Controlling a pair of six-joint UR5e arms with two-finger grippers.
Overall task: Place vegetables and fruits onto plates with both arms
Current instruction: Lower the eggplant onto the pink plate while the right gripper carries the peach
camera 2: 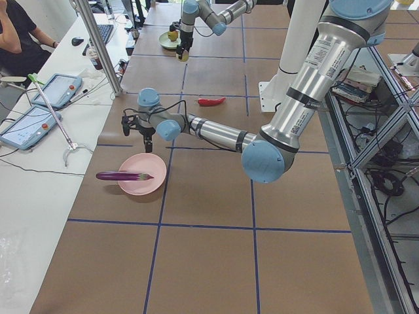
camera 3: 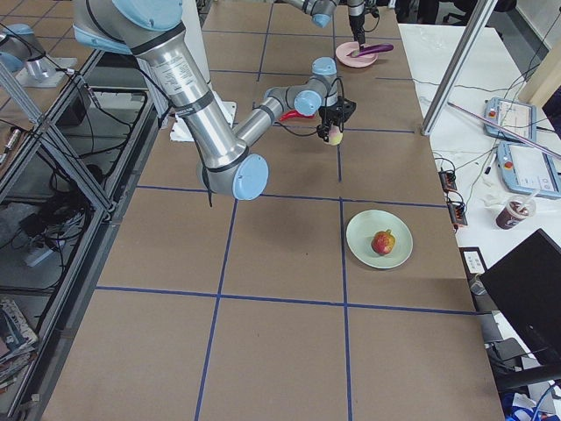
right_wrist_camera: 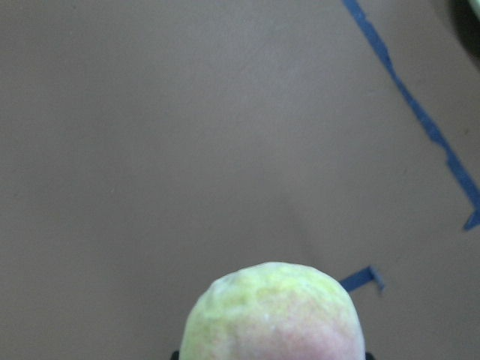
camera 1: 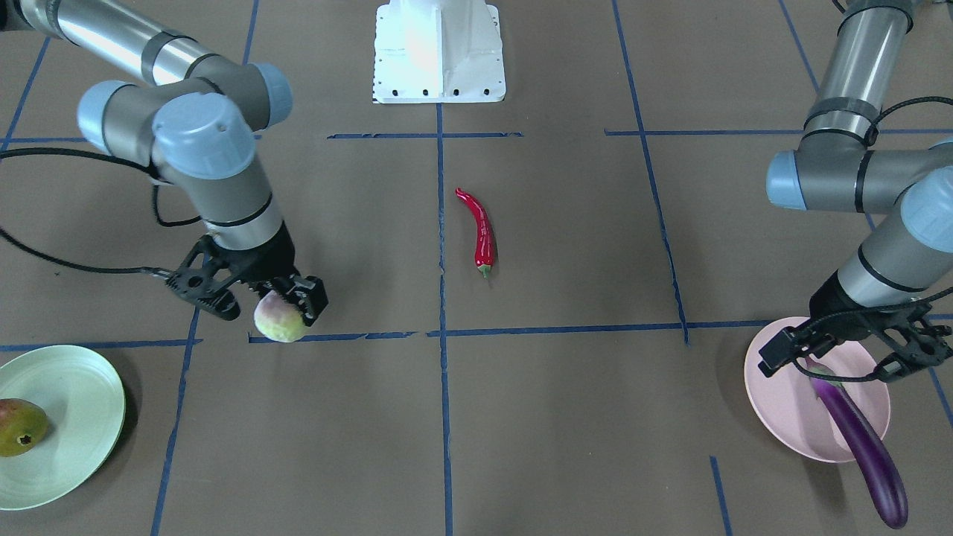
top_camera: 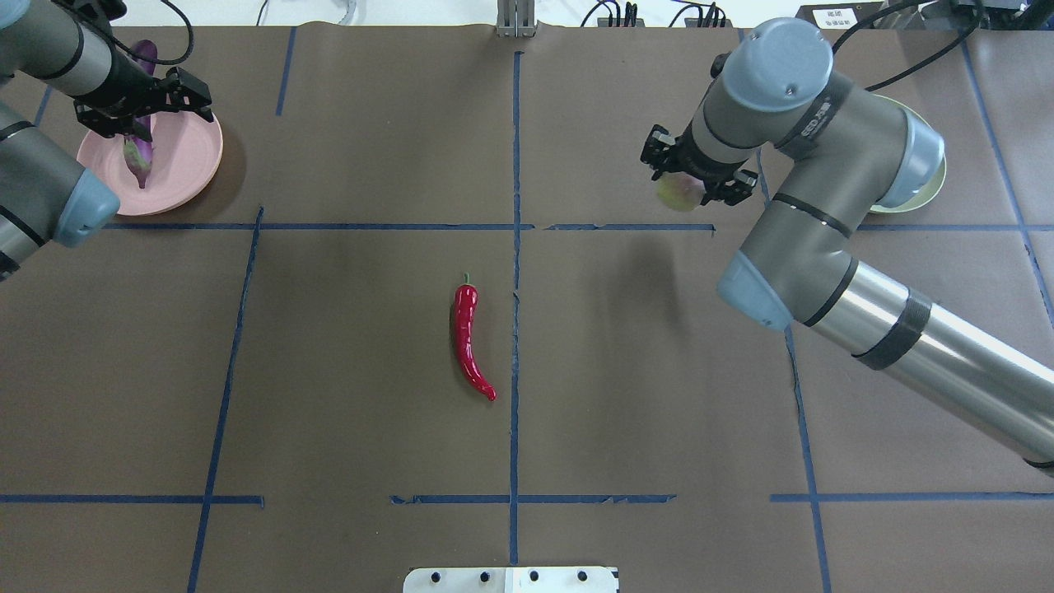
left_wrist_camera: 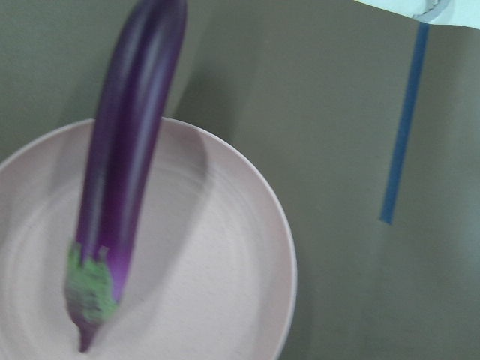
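while the right gripper [camera 1: 277, 305] has its black, open-framed fingers [camera 1: 309, 298] pressed against the sides of the pale green-pink fruit [camera 1: 279, 320], a round, matte, fuzzy ball hanging under it near a blue tape line [camera 1: 444, 417], the left gripper [camera 1: 837, 357] holds nothing, its jaws spread wide above the pink plate [camera 1: 782, 402]. the fuzzy fruit hangs clear of the table. under the left gripper lies the eggplant [camera 1: 864, 439], long, slim and glossy purple; its green cap end rests inside the shallow matte plate and its rounded far end reaches out over the rim. the red chili pepper [camera 1: 482, 231], thin, curved and shiny with a small green stem, lies alone near the middle of the table [camera 1: 566, 417], just beside the centre tape line and well apart from both grippers. at the table's end on the robot's right sits the pale mint plate [camera 1: 74, 417], round with faint rings, and on it the yellow-green fruit [camera 1: 18, 426] with its dark red blush. dull brown paper covers the table.
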